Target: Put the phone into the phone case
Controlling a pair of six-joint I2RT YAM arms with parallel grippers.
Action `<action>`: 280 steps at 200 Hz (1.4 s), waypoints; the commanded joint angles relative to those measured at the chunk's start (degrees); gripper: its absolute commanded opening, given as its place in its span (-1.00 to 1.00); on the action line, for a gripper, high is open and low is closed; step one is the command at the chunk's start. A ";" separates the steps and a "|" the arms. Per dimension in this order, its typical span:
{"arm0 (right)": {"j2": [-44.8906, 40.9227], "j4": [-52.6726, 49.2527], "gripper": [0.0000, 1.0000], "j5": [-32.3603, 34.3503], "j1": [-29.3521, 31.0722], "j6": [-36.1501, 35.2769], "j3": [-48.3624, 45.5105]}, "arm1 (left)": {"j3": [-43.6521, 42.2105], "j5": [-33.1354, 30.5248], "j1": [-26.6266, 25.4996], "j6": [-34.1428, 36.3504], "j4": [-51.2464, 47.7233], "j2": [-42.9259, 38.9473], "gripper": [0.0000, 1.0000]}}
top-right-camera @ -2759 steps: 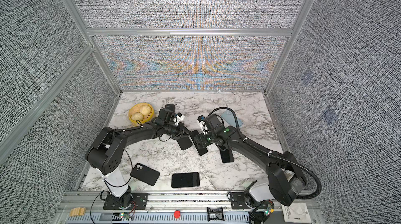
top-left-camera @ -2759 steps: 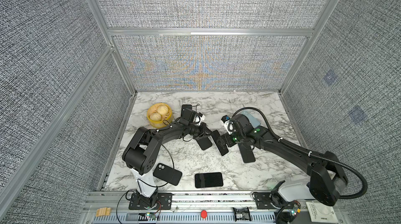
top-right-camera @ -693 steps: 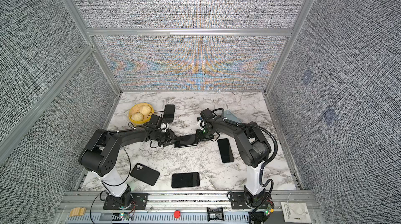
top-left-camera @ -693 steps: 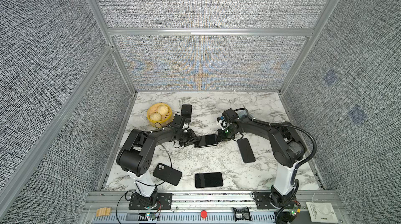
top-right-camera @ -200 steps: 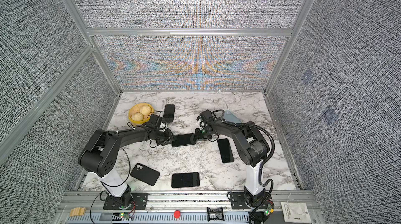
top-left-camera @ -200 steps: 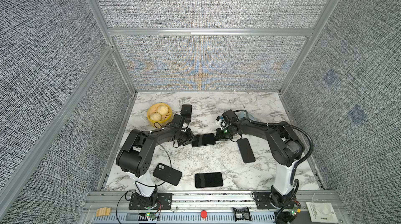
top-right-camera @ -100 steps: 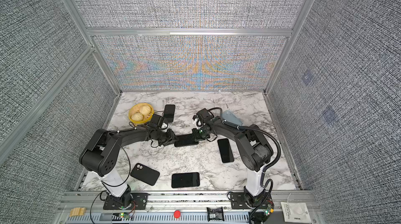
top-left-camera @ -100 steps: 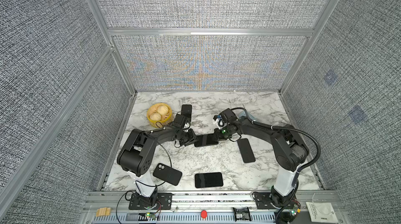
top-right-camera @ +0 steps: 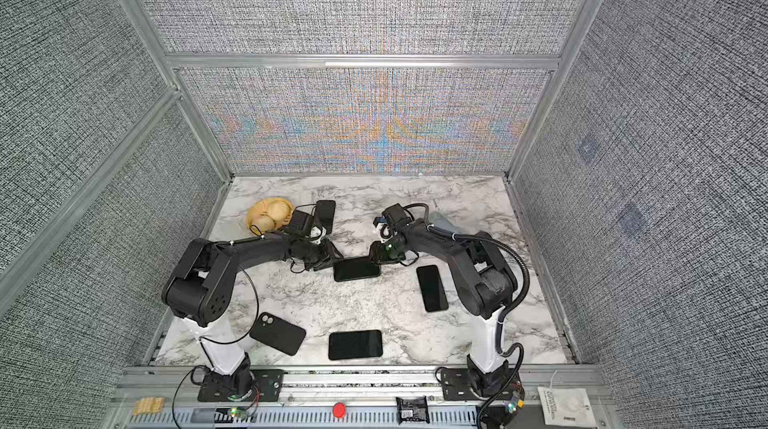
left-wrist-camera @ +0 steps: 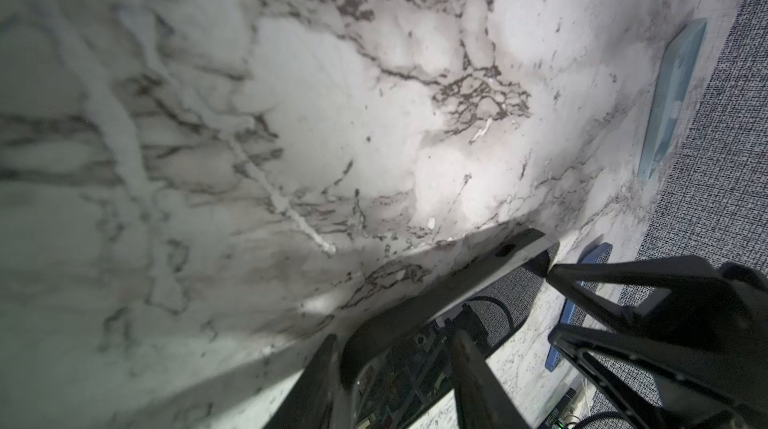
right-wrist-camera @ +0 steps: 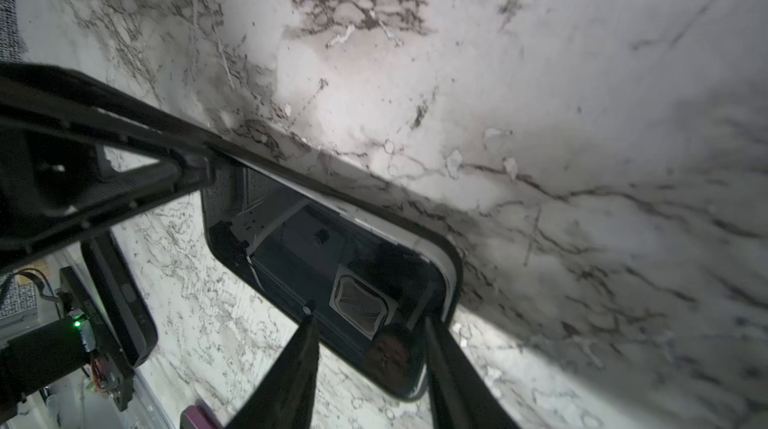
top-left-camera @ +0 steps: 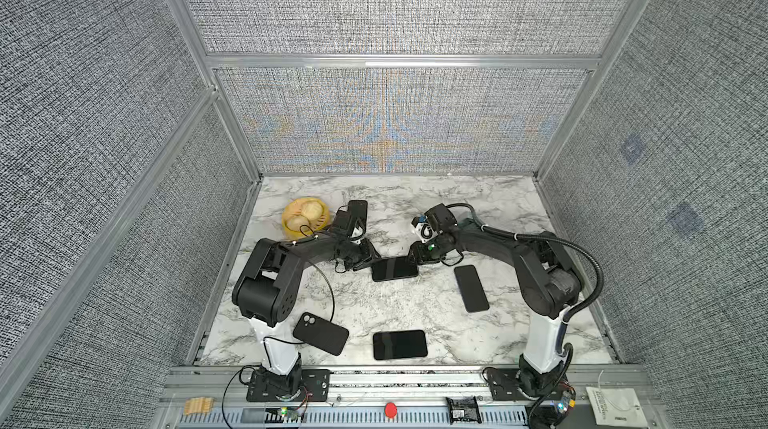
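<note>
Open tabletop is left between the middle phone and the front phone. Both ends of the middle phone are blocked by the left tool and right tool. Passage is narrowed on the right by a third phone, and near left by the phone case.

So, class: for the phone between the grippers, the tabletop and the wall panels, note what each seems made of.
Phone: glossy glass face, probably; it shows mirror reflections.
Tabletop: smooth white marble look with grey veins; real stone or printed laminate, cannot tell.
Wall panels: matte grey woven fabric; crosshatch weave shows.
</note>
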 commanded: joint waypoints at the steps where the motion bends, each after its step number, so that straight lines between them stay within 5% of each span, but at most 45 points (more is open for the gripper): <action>1: -2.93 -2.08 -0.08 1.55 0.15 -0.43 -1.60 | 0.68 0.65 0.06 1.66 -0.57 0.17 -0.10; 77: -2.28 3.30 -0.08 1.37 0.30 0.49 -5.75 | 1.07 1.14 0.12 2.21 0.49 2.11 -0.10; 228: -5.93 8.45 -0.22 -0.12 11.56 8.88 -11.96 | 3.53 -1.29 0.64 5.10 -2.88 1.47 0.12; 280: -11.93 -2.31 -0.22 9.63 10.78 0.96 -9.67 | 1.75 -5.40 1.77 7.93 -12.29 -4.62 0.17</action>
